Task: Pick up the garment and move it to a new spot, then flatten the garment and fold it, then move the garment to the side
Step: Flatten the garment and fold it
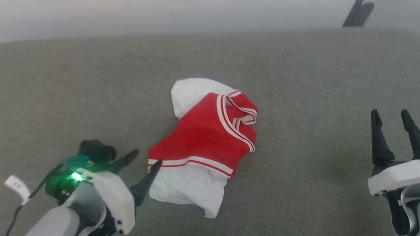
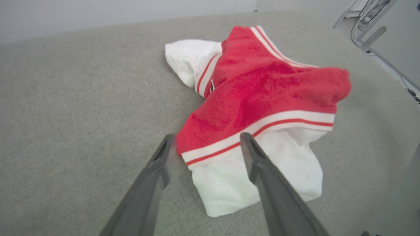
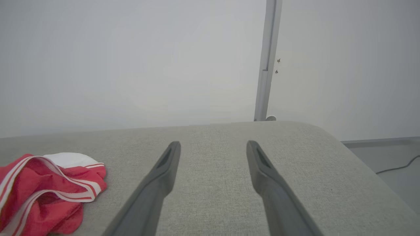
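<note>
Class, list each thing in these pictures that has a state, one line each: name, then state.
shirt, crumpled in a heap on the cushion, not gripped
left claw, open, above and beside the shirt's striped hem
right claw, open, empty, apart from the shirt

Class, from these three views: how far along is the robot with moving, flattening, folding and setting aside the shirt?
Done: nothing; the red jersey-style shirt with white sleeves lies bunched on the grey fabric surface. In hand: nothing; the open left gripper is above and beside its striped hem, not yet closed. The right gripper hangs open, apart. Left: lift, move, flatten, fold, set aside.
</note>
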